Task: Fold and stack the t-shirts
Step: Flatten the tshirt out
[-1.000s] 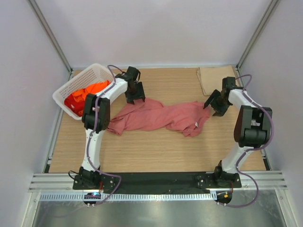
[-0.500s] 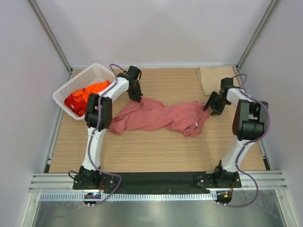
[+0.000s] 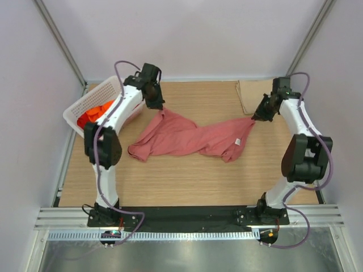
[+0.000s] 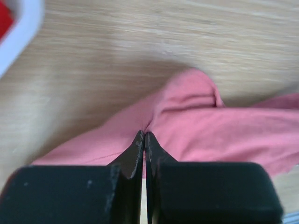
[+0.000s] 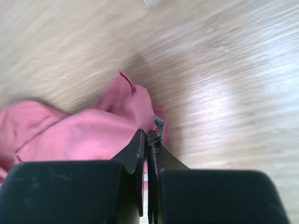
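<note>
Across the counter the pink t-shirt stretches sideways between left tool and right tool, each pinching one end.

No readable text, labels, brands, numbers or signs anywhere

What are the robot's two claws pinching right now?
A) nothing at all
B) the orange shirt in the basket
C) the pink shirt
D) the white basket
C: each wrist view shows closed fingers with pink cloth caught between them. The left gripper and the right gripper each hold one end of the pink shirt, which stretches between them across the table.
</note>
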Tool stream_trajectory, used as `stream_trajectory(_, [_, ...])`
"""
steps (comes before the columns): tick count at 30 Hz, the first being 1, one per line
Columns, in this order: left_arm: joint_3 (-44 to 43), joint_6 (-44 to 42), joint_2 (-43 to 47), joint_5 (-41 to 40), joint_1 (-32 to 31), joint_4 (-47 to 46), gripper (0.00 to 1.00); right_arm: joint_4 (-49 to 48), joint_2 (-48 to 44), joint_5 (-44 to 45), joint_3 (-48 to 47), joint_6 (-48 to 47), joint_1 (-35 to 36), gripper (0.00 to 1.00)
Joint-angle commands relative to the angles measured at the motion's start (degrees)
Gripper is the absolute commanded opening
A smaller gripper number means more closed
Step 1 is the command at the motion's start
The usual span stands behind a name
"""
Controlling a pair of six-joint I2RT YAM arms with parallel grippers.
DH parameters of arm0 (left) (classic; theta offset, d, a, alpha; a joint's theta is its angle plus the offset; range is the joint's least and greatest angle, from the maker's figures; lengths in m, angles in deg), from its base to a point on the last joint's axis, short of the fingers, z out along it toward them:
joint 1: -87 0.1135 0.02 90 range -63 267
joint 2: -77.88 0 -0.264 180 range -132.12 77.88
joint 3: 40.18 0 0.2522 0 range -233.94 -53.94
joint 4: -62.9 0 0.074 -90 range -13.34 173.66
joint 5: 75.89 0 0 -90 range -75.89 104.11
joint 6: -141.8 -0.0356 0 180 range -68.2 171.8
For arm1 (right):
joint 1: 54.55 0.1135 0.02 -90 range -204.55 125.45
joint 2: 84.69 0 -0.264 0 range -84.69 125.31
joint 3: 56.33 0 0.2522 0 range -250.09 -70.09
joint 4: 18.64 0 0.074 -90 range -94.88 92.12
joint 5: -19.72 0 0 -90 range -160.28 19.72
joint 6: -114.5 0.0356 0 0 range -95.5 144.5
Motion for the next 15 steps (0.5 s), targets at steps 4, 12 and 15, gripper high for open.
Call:
stream_trajectory(4, [7.2,0.8,28.5,-6.3,-0.2,3.4,0.00,10.5,-18.0,6.5,-11.2,1.2,0.7,0.02])
stream_trajectory(12, [14.7,-0.4,56.9,-12.9,-0.2,5.7,0.00,15.1,-33.3,9.0,-19.5,2.1,6.8,0.02])
stream_trajectory(15, [13.9,-0.7,65.0,-14.0,-0.2,7.5,0.00,16.7,-37.1,12.4,-22.9,1.6,9.4,0.01])
